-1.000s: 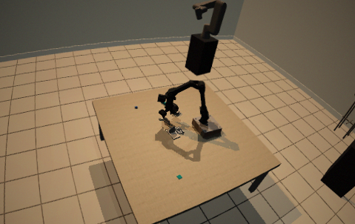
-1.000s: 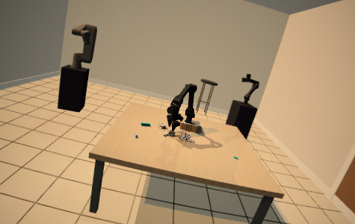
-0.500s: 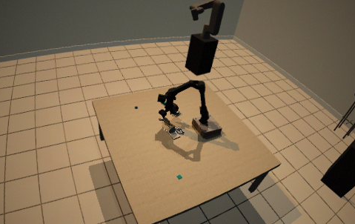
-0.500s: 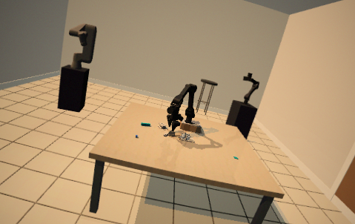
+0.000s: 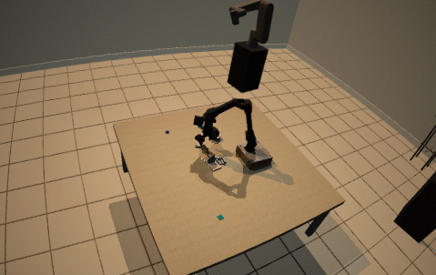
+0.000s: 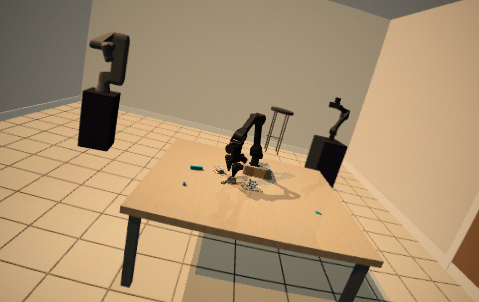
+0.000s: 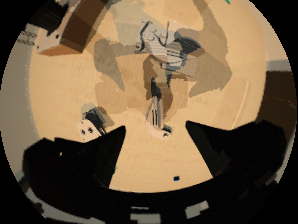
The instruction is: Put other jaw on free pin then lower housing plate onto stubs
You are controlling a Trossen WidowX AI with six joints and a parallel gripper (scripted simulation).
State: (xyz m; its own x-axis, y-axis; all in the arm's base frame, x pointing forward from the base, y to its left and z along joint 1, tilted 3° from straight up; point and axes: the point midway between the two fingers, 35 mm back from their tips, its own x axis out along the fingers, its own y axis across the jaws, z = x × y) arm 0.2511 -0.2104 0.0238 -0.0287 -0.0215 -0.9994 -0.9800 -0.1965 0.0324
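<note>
The base assembly lies on the table, pale with dark curved parts; its pins and gear teeth are too small to make out. A slender pale and dark piece, seemingly the loose jaw, lies apart from it, nearer my fingers. A pale piece with two dark holes, seemingly the housing plate, is beside my left finger in the wrist view. My gripper is wide open and empty above the table, with the loose jaw seen between its fingertips. The height of the fingertips above it is unclear.
A small blue block lies beyond the gripper. A teal bar and a flat teal square lie farther out. My arm's base box stands beside the parts.
</note>
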